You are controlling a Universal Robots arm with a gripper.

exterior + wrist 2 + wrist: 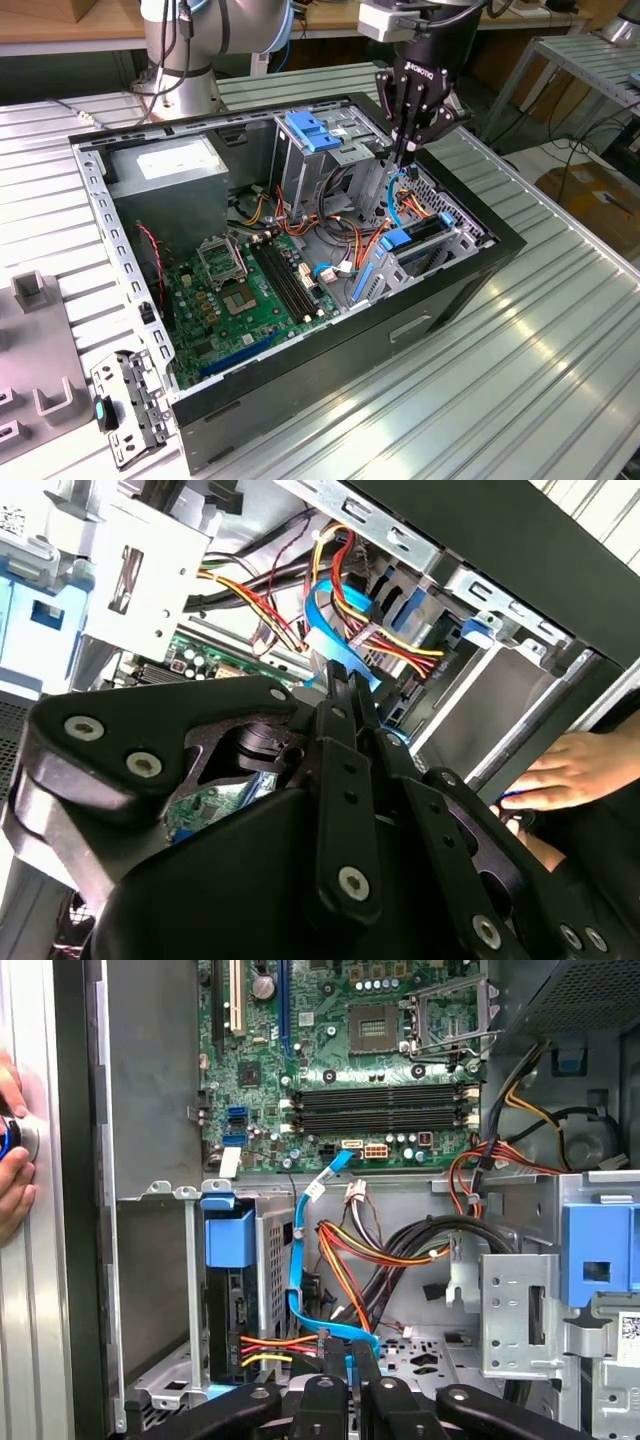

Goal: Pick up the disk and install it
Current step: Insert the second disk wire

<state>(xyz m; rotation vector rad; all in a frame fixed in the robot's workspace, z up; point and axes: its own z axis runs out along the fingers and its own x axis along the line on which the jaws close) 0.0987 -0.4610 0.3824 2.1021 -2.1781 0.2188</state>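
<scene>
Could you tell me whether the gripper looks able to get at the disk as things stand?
Probably yes: the gripper hangs just above the bay where the disk stands on edge, its top uncovered, though a blue cable runs close by.

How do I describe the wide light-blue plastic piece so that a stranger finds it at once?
Find the open computer case. To the exterior view's right of its grey power-supply box stands a metal cage, and the light-blue piece lies on top. It is wide and ribbed, unlike the thin blue cable nearby.
</scene>
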